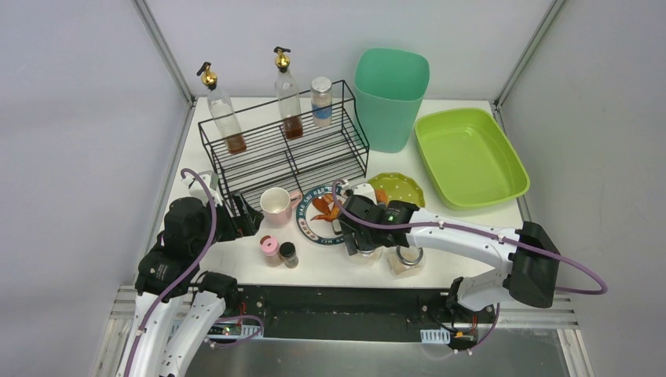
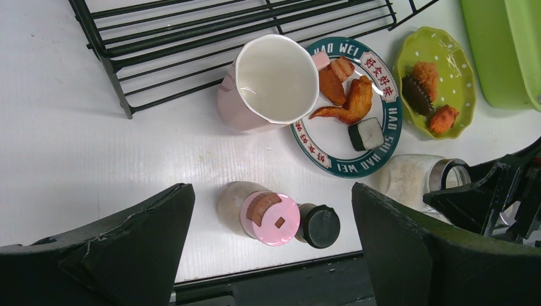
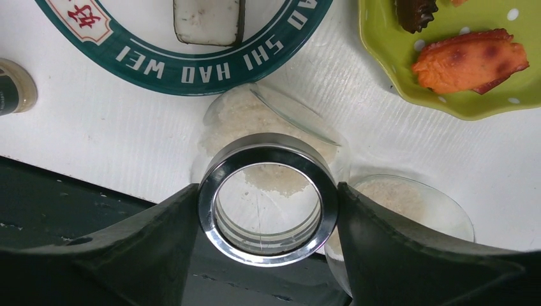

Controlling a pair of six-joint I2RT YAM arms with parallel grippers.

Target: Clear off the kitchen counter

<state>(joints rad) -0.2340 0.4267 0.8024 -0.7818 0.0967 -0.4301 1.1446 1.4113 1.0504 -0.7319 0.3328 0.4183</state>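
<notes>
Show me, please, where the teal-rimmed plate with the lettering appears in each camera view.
Top external: the teal-rimmed plate lies centre, right of the pink mug, partly hidden by the right gripper.
Left wrist: the plate right of centre, upper half.
Right wrist: only its lower rim, along the top edge, above the glass jar between the fingers.
Shared landmark: the green dotted dish, to the plate's right everywhere.

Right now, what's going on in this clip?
The right pincer grips a metal-rimmed glass jar of white grains near the kitchen counter's front edge, fingers against both sides of its rim. The left pincer hangs open above a pink-lidded jar and a black-lidded jar. A pink mug, a teal-rimmed plate, a green dish and a second glass jar sit uncleared.
</notes>
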